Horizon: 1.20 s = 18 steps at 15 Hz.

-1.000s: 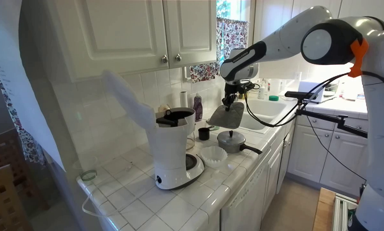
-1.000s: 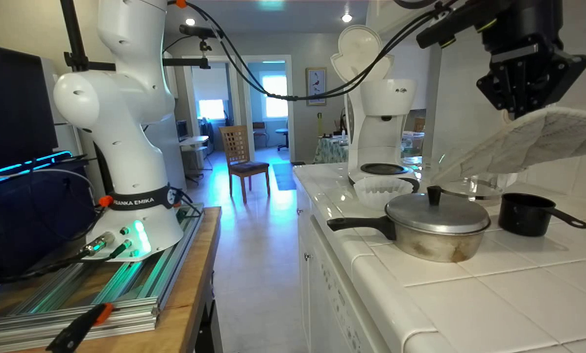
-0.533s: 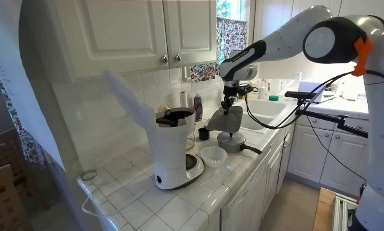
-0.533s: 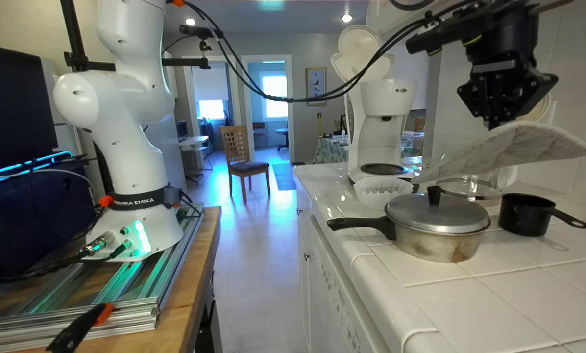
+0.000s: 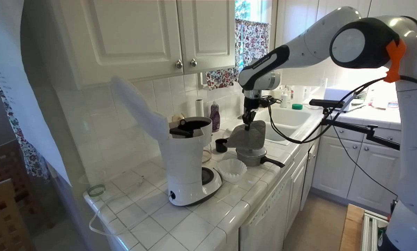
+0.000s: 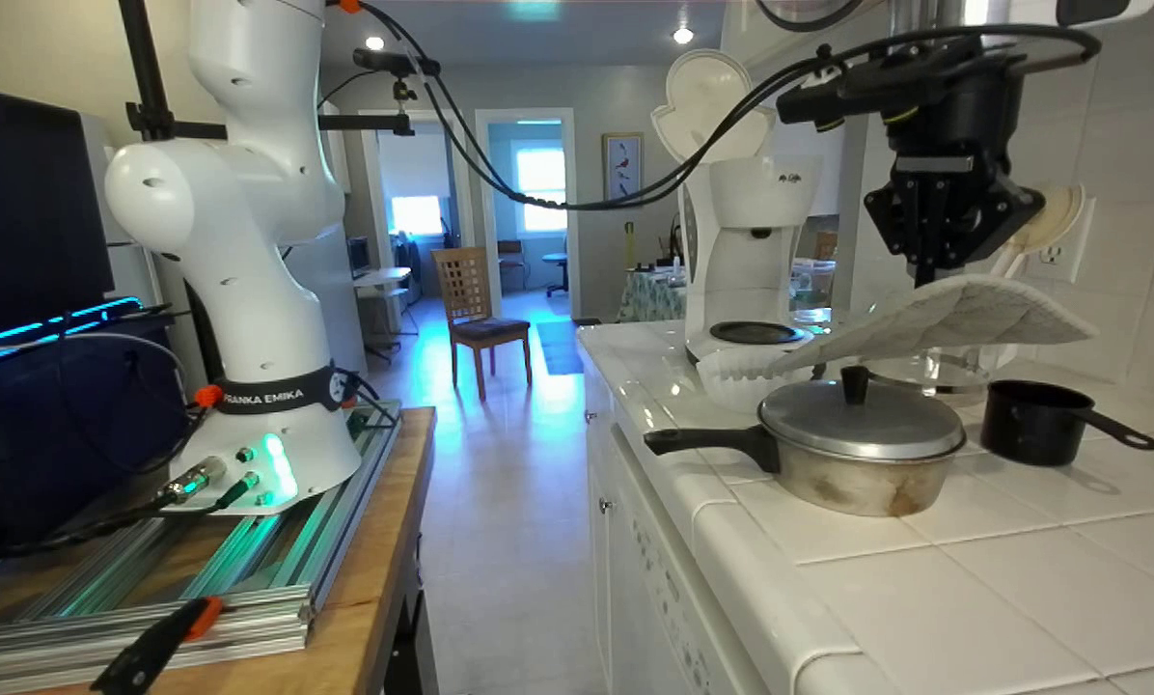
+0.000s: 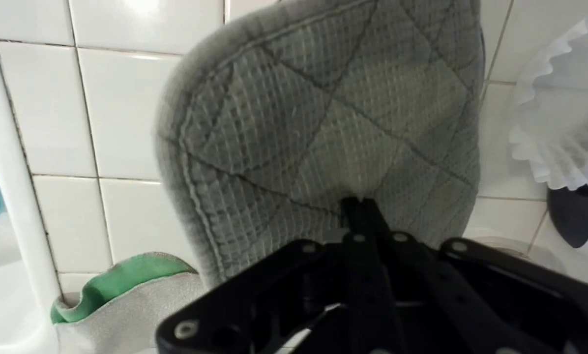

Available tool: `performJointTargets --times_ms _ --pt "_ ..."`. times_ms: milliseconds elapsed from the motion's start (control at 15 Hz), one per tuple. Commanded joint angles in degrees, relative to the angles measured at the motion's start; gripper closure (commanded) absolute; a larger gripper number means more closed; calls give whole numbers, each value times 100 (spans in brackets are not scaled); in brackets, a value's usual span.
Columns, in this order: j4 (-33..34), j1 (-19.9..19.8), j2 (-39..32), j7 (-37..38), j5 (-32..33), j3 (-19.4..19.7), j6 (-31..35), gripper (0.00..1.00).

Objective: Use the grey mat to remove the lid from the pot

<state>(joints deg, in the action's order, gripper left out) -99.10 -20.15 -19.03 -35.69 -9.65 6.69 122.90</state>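
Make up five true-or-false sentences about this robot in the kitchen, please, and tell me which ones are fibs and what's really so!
1. The claw is pinching the grey mat. True.
2. The black cup stands on the counter. True.
3. The grey mat lies flat on the counter. False: the claw holds it up above the counter, tilted.
4. The lid is on the pot. True.
5. The pot is bright red. False: it is silvery, with brownish marks on its side.
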Motion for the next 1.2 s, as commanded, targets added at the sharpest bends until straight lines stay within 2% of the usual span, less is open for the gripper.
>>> performJointTargets --times_ms 0,1133 --pt "-212 -75 183 -283 -206 -28 -174 100" --pt "330 -193 -286 -179 -193 60 -700 100"
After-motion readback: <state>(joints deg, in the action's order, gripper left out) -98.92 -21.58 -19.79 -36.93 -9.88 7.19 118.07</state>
